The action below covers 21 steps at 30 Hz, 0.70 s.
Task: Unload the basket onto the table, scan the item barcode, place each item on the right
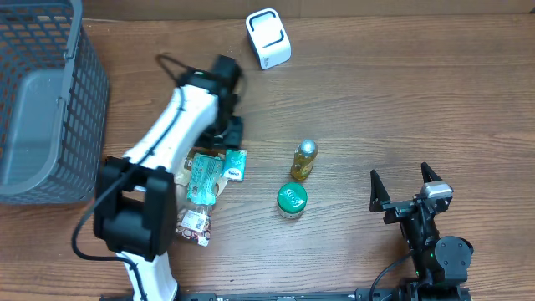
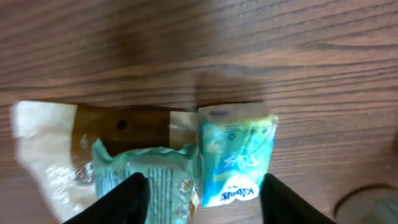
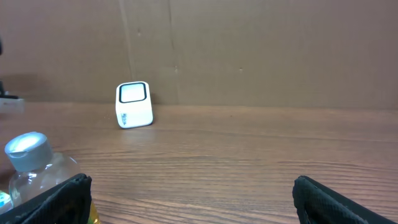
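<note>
Observation: small teal plastic tissue packet (image 2: 235, 158) flat on brown wooden counter (image 1: 401, 100) beside green pouches (image 2: 146, 177). Left tool (image 2: 204, 190) unclenched, straddling packet, apparently lined up for pickup. Right tool (image 1: 407, 186) spread wide, parked clear. White boxy scanner (image 1: 268, 38) well apart at far edge.

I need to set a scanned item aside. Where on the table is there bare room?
Bare wood lies right of the scanner, and between the bottle and the right gripper. It is crowded around the packets under the left arm, beside the jar.
</note>
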{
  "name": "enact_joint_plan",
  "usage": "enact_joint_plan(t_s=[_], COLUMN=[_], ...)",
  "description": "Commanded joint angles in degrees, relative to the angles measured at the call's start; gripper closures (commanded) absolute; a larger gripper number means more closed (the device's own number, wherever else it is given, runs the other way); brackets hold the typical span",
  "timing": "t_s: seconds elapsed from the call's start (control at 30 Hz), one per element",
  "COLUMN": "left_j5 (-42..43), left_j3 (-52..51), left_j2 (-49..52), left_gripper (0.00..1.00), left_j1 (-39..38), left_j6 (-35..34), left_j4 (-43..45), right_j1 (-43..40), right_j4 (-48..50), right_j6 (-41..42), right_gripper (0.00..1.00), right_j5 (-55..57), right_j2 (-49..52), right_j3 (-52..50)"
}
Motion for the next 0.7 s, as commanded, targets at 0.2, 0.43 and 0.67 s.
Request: enact_joint_plan(t_s=[0.2, 0.43, 0.67], left_j5=[15.8, 15.8, 21.3], left_j3=[-6.6, -9.9, -11.6], left_j2=[-1.0, -1.0, -1.2], left_gripper=[0.53, 0.64, 0.75], left_j1=[4.1, 1.9, -1.4], left_j6=[8.5, 6.5, 5.6], left_j4=[5.8, 9.5, 13.0], right_j1=[-0.3, -0.3, -0.3], right_j4=[0.3, 0.3, 0.3], right_j6=[-0.2, -0.2, -0.2], right_gripper=[0.00, 0.00, 0.00], right_j5=[0.2, 0.2, 0.2], right_j2=[-0.7, -0.7, -0.7], right_j3=[-0.6, -0.6, -0.6])
